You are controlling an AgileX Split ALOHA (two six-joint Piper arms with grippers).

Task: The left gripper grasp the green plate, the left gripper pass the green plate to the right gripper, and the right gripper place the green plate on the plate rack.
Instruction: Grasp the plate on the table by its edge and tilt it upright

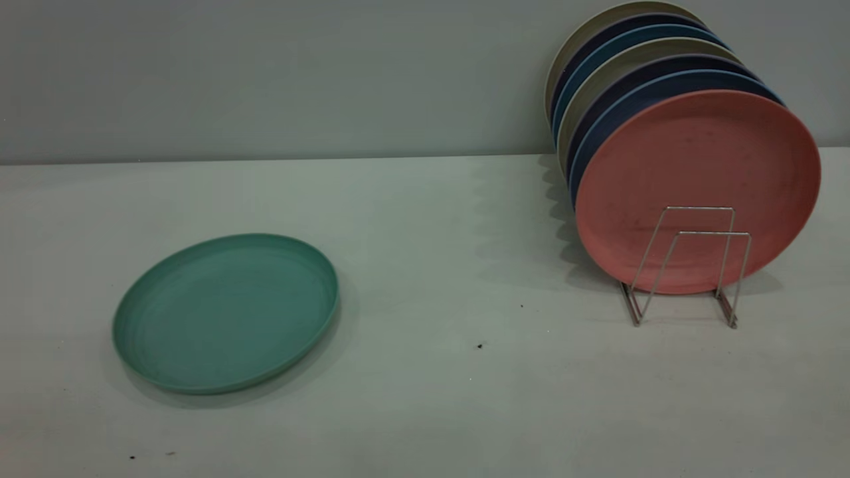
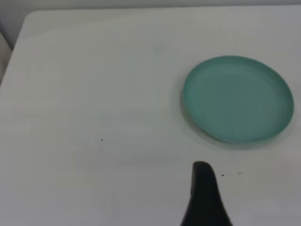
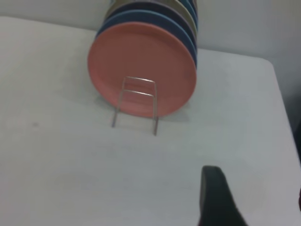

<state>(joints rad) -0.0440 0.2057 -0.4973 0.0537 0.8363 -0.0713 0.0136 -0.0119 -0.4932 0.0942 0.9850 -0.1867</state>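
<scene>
Green plate (image 1: 226, 312) lies flat, near left on the table (image 1: 465, 398) — untouched, well apart from the rack (image 1: 690, 265) at right. Nothing done yet; whether either gripper is open or closed — cannot tell; both empty.

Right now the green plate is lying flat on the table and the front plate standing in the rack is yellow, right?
Not quite. The green plate does lie flat on the table, but the front plate standing in the rack is salmon-pink, as the exterior view shows.

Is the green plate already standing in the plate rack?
No, the green plate lies flat on the table, well apart from the plate rack, which holds the pink plate and others.
</scene>
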